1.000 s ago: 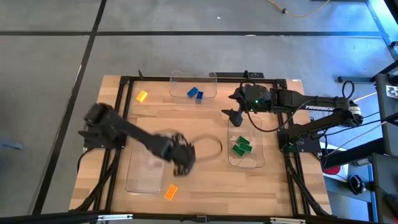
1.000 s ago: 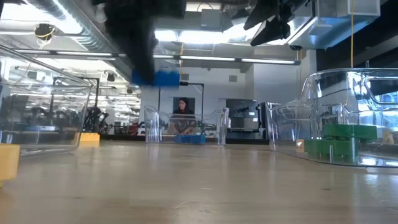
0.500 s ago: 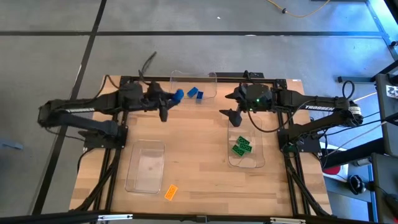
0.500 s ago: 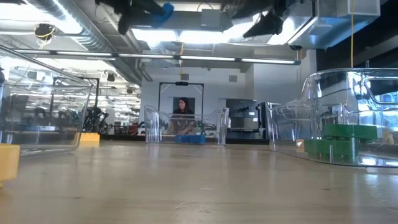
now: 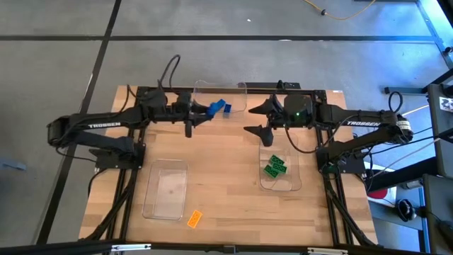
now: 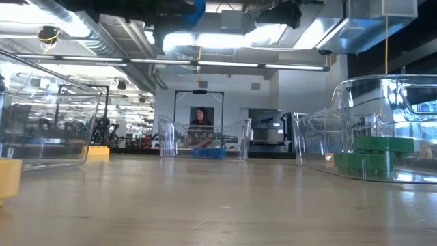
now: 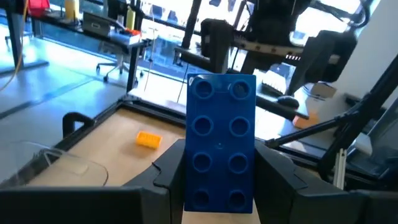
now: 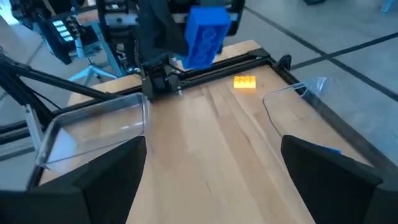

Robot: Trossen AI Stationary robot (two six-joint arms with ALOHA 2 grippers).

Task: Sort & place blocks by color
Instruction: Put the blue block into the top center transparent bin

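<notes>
High view — green blocks [image 5: 274, 167] in tray [image 5: 291, 185]

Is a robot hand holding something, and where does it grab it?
The left gripper pinches a blue studded plastic brick by its two long sides, near one end. The right gripper is open, holding nothing.

High cam looks straight down on my whole table [image 5: 233, 191]. Low cam sits at table-top height, facing level across to the room behind. My 2 wrist cams look fwd, close over each tool, facing each other. All 4 views share the blue brick [image 7: 221, 143] my left tool [image 7: 221, 186] holds.
</notes>
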